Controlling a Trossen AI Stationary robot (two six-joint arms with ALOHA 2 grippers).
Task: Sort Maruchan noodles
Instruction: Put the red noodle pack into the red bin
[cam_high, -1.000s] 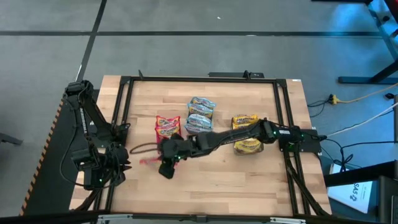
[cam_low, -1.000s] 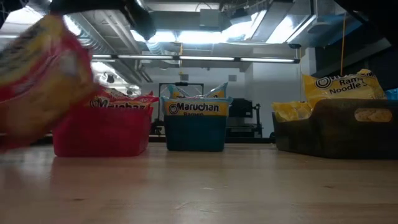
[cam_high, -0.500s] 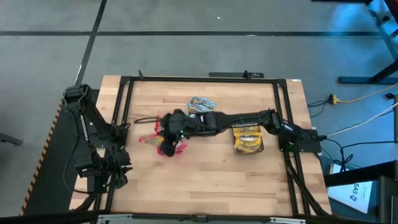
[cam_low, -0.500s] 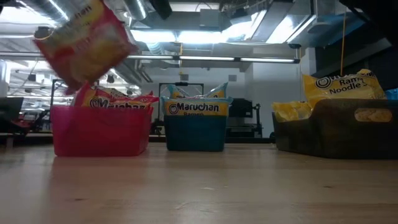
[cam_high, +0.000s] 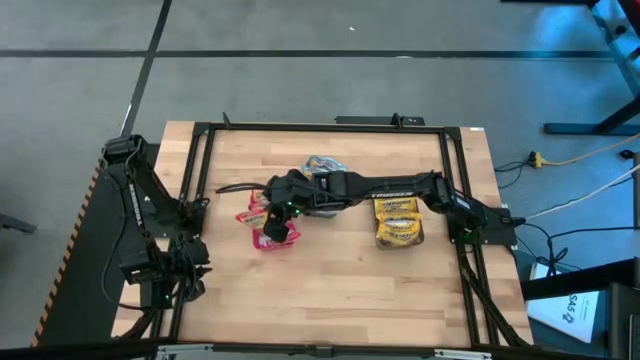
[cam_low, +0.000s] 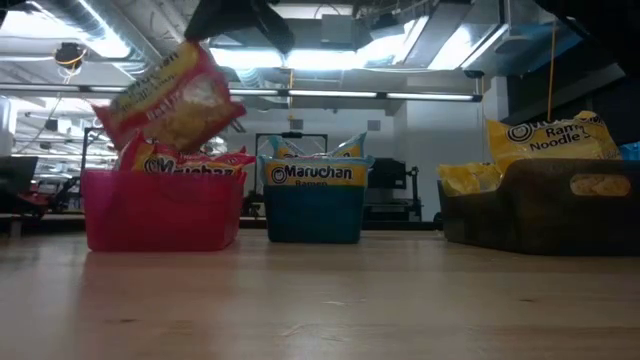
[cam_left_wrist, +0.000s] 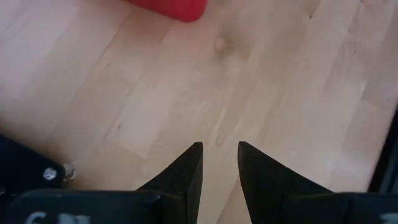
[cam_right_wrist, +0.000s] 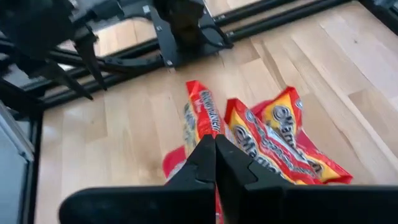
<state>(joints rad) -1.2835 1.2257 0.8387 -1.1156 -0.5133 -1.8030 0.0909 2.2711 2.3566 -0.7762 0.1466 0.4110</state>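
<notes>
So the right gripper (cam_high: 277, 222) is pinched shut on a red packet (cam_low: 172, 98), dangling it right over the red bin (cam_low: 163, 208), which already has red packets (cam_right_wrist: 280, 146) poking out. Next to that bin is the blue bin (cam_low: 314, 212) with its own packets, then the dark bin (cam_low: 545, 205) holding yellow ones. Left gripper (cam_left_wrist: 219, 163) sits slightly spread at the table's edge.

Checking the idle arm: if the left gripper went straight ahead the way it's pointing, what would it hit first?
Probably the bare table: the left gripper looks down onto the wood. The red bin lies farther off, to one side of that line. Depth is unclear.
</notes>
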